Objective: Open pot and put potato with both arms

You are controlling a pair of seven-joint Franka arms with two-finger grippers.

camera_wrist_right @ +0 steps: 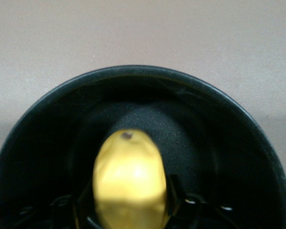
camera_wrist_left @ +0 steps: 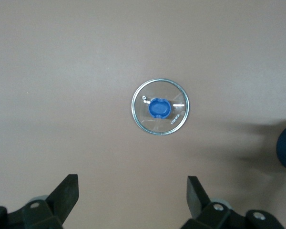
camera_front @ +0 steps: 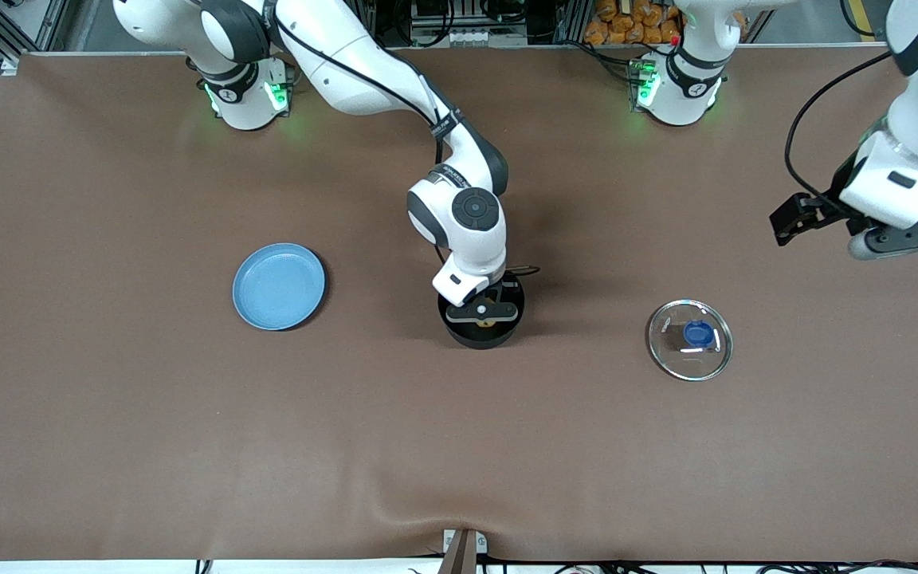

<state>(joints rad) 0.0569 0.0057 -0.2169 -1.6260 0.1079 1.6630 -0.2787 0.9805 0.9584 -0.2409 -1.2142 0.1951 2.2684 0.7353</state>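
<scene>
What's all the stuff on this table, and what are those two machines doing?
Pot: one, black, mid-table, lid off.
Potato: one, yellow, being released inside the pot's mouth.
Glass lid: one, clear with blue knob, flat on the table toward the left arm's end.
Plate: one, light blue, toward the right arm's end.
Table: one, brown.
Right end effector: black, over the pot, opening to release the potato.
Left end effector: black, fingers open, in the air above the table near the lid, moving.
</scene>
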